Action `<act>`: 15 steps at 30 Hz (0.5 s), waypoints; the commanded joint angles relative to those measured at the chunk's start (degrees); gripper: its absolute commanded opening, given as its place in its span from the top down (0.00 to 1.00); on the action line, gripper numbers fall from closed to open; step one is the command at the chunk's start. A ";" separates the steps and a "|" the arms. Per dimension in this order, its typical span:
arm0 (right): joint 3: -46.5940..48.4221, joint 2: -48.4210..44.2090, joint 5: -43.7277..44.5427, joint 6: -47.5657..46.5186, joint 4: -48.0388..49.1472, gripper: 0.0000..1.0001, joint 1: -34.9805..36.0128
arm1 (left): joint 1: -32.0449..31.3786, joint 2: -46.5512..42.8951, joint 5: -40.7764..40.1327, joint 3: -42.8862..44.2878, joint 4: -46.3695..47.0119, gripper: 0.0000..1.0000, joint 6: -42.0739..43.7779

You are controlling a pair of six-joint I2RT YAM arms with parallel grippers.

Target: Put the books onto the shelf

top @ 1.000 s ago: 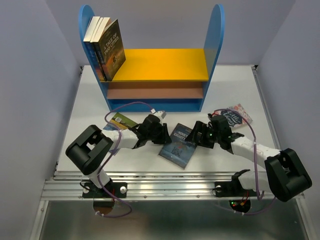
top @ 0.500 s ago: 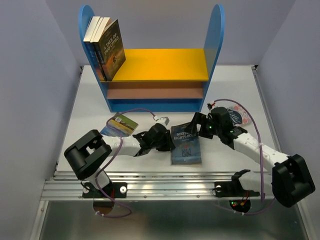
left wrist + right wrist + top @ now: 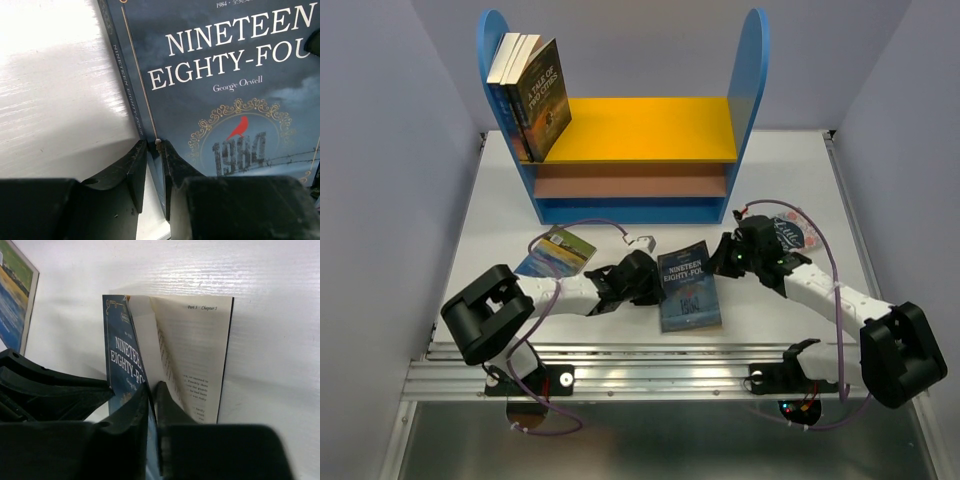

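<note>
Left gripper (image 3: 655, 283) low over the near table (image 3: 500, 200), jaws closed onto the spine edge of the Nineteen Eighty-Four paperback (image 3: 688, 295); in the left wrist view the two fingers (image 3: 137, 167) pinch that edge with the dark blue cover (image 3: 225, 100) running off toward 1 o'clock. Paperback sits at about 6 o'clock on the table, between the two arms, left gripper at its 9 o'clock side. Right gripper (image 3: 722, 258) at the book's 2 o'clock corner, jaws pressed together on the front cover and a few leaves; the right wrist view shows the gripper (image 3: 151, 392) nipping the cover (image 3: 122, 355) so the book gapes open, a printed page exposed to the right. Cannot tell whether the book is off the surface. Green-covered book (image 3: 557, 250) flat on the table at 10 o'clock from the left gripper. Pale-covered book (image 3: 798, 230) flat at 2 o'clock from the right gripper, partly under the arm. Shelf (image 3: 650, 128) at the table's 12 o'clock end; three books (image 3: 530, 95) stand on its yellow upper board, leaning against the blue side panel at the 9 o'clock end.
</note>
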 commanded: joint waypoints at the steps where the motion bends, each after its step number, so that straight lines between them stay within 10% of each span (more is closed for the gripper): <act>1: -0.04 0.84 -6.51 -1.11 2.41 0.99 1.44 | -0.30 -2.34 -2.13 0.84 1.93 0.71 -0.39; 4: -0.04 -0.03 -6.35 -1.82 3.21 0.99 1.44 | -0.30 -3.21 -2.57 1.02 1.14 0.69 0.05; 10: 1.80 -11.80 -1.96 -2.17 4.44 0.99 1.44 | 0.92 -12.68 -3.80 -1.43 0.52 0.17 0.40; 15: 2.85 -19.71 -1.59 -0.77 4.10 0.99 1.44 | 3.47 -20.26 0.76 -6.88 5.87 0.01 1.10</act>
